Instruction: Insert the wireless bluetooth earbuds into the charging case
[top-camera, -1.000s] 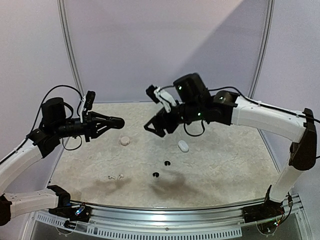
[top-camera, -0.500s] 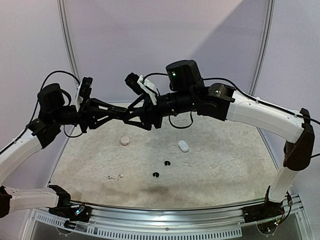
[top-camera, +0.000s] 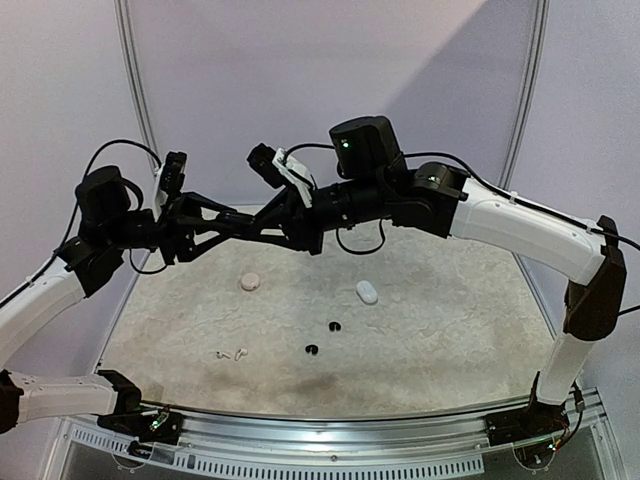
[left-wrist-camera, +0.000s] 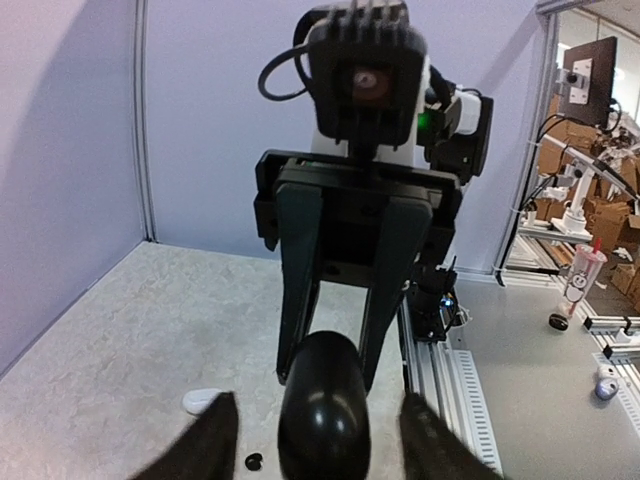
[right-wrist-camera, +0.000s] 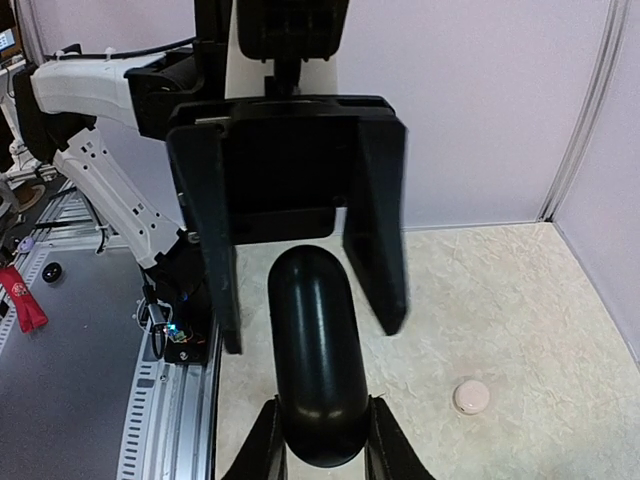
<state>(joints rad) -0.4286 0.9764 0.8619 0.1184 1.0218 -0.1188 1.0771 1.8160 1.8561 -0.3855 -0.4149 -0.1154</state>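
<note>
Swung across since a second ago, the right gripper clamps the black charging case while the left gripper stands spread around it (a mid-air handover, I judge).

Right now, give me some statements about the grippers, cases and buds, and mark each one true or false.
1. The right gripper is clamped on the black case in mid-air. True.
2. The left gripper is also shut on the black case. False: its fingers stand spread on either side of the case, with gaps showing.
3. Two black buds lie on the table. True.
4. The white case is held up between the grippers. False: it lies on the table, with no gripper near it.
</note>
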